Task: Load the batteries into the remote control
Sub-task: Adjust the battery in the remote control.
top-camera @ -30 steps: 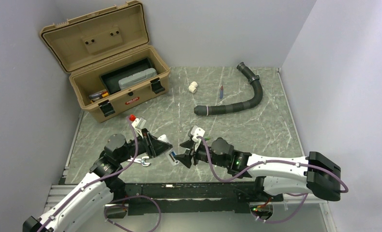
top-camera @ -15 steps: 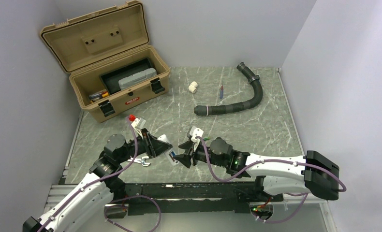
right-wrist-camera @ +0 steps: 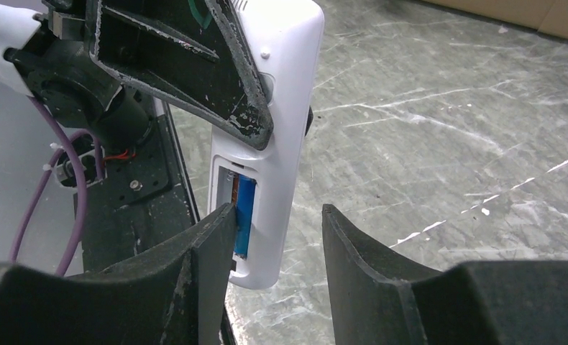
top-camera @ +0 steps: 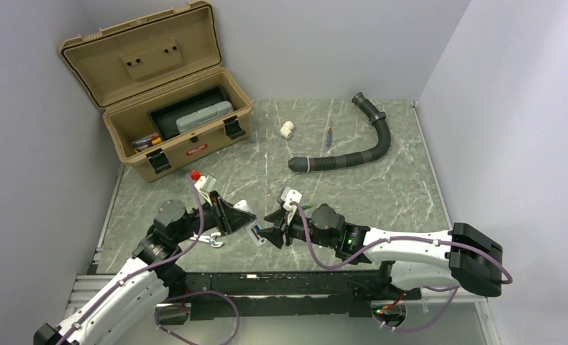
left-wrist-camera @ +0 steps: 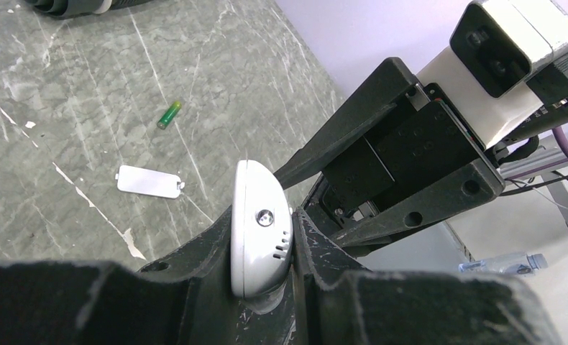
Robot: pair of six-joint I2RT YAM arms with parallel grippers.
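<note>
Low over the near edge of the grey marbled surface (top-camera: 382, 187), we find the small white rectangular remote control (right-wrist-camera: 285, 122) held on edge by the left gripper (left-wrist-camera: 261, 248), whose jaws are clamped on its body.

The slim blue battery (right-wrist-camera: 246, 212) sits in the open compartment at the remote's lower end. The right gripper (right-wrist-camera: 277, 223) straddles that end with its jaws about half wide. One finger rests against the battery side and the other stands clear of the remote's far face, so it grips nothing.

We judge the step in hand to be seating the first cell. Next we would want a light, square push until the blue battery lies flat, then a release. After that comes a narrow, centred pinch on the slim green battery (left-wrist-camera: 169, 114), which lies on the surface apart from the remote. It is small and round, so it may roll.

By our count there are:
- two batteries, one loaded and one loose
- one remote
- one thin white plastic cover piece (left-wrist-camera: 149, 182), lying between the remote and the green battery
- well beyond the remote, one tan plastic toolbox (top-camera: 195, 149) with its lid up, one black corrugated hose (top-camera: 353, 154), one stubby white pipe fitting (top-camera: 287, 130) and one slim red-and-blue stick (top-camera: 329, 136)
</note>
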